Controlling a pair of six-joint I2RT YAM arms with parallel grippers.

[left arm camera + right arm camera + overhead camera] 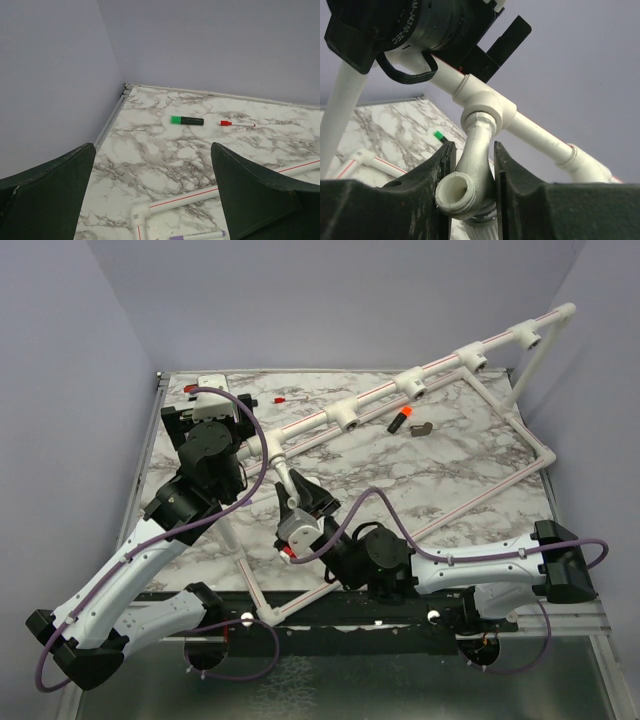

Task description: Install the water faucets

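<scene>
Evidently the right jaws clamp the white plastic fitting (470, 175) so its far end seats in the tee socket (487, 107) for threading; the left jaws hang wide, idle above the tabletop (165, 150).

Illumination is bright, even and diffuse in all three views. Shadows on the marble table (450, 455) are soft and faint. In the left wrist view the near dark fingers (45, 200) render underexposed and slightly soft; the far table surface is sharp.
</scene>
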